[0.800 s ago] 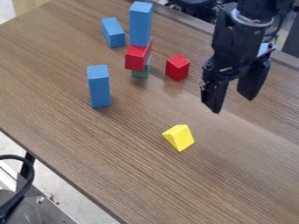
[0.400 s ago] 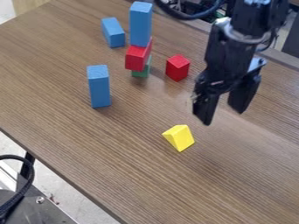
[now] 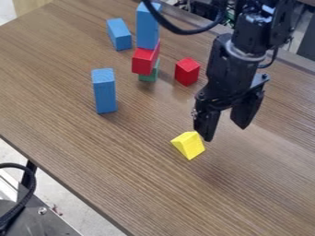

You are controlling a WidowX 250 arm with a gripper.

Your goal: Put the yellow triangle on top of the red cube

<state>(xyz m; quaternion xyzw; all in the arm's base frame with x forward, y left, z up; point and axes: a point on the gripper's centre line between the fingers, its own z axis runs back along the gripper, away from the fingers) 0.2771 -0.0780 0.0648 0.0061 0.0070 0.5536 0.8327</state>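
Note:
The black gripper hangs open above the table, its left finger at the upper right edge of the yellow triangle in the view; whether they touch, I cannot tell. Nothing is between the fingers. On the wood table the yellow triangle lies by itself, right of the view's middle. Farther back, up and left of the gripper, stands the small red cube, its top bare.
A stack behind has a green block, a longer red block and an upright blue block. Another blue block stands at the left, and one more lies at the back. The table's front edge runs diagonally lower left.
The gripper has moved down and to the left in the view, closer to the yellow triangle, and stays open. A black cable on the arm has swung into view. The blocks have not moved.

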